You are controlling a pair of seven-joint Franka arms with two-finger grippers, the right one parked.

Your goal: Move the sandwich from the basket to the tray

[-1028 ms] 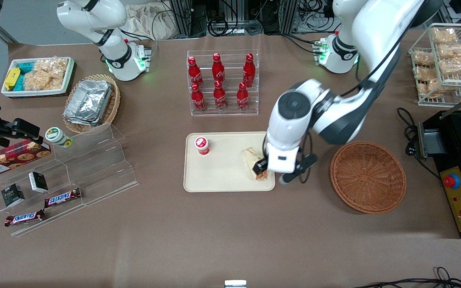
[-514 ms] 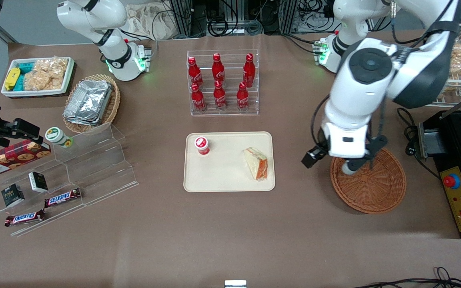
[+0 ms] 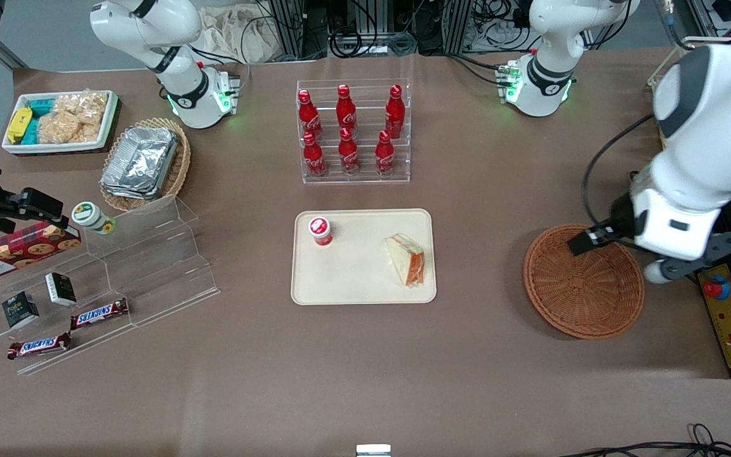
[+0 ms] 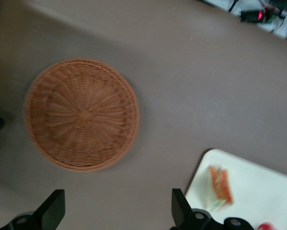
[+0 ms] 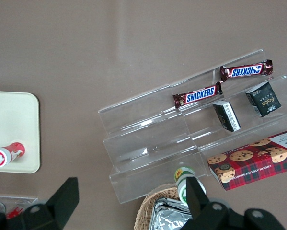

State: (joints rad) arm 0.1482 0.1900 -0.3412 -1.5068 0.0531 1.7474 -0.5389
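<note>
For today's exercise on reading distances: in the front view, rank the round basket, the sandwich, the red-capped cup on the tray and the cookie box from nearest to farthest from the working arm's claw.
The claw, open, hangs over the basket's rim.
1. Basket: right under the claw.
2. Sandwich: on the tray, at its basket end.
3. Red-capped cup: at the tray's other end.
4. Cookie box: toward the parked arm's end of the table.

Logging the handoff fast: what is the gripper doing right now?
Gripper: open, holding nothing, above the table beside the basket; sandwich lies on the tray.
</note>
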